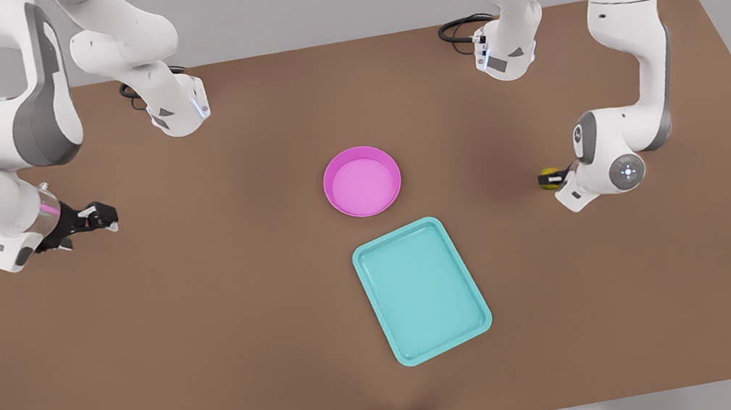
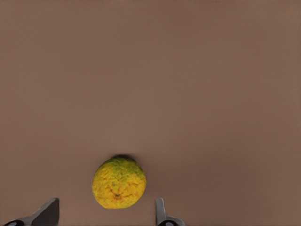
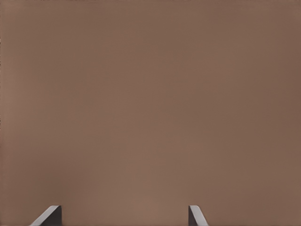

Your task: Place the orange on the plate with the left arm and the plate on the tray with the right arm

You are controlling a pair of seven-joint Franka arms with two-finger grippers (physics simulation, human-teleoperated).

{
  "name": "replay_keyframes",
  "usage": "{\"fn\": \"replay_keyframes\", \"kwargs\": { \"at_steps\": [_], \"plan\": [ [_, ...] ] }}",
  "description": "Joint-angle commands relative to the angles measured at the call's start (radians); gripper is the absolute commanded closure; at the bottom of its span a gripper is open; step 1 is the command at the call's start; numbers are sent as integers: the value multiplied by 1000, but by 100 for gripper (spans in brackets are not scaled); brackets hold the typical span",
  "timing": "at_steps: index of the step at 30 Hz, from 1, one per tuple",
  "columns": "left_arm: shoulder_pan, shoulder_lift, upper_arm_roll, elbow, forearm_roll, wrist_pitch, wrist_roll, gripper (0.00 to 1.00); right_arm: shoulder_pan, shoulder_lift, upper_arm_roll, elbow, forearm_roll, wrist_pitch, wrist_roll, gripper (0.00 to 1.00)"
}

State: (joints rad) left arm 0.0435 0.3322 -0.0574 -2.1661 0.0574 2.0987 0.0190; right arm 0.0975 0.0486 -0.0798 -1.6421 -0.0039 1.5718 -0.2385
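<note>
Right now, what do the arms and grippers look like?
Both arms are glossy white with rounded links, grey side panels and round joint caps with small lights. Black cables coil at both bases. The right gripper is black with white fingertip pads, behind a pinkish metallic wrist ring. The left gripper shows dark grey, wedge-shaped fingers.
</note>
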Motion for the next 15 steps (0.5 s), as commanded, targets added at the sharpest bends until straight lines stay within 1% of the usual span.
{"fn": "replay_keyframes", "kwargs": {
  "at_steps": [1, 3, 7, 15],
  "plan": [
    [-1, 14, 1, -12, 1, 141, -16, 0, -21, -1, -1, 1, 5, 24, -28, 0],
    [-1, 39, 1, -14, 2, 139, -16, 0, -21, -1, -1, 1, 5, 24, -28, 0],
    [-2, 41, 4, -43, 2, 109, -17, 0, -21, -1, 0, 2, 5, 22, -30, 0],
    [-2, 79, 4, -43, 2, 81, -19, 0, -21, 5, -1, 2, 4, 19, -31, 0]
  ]
}}
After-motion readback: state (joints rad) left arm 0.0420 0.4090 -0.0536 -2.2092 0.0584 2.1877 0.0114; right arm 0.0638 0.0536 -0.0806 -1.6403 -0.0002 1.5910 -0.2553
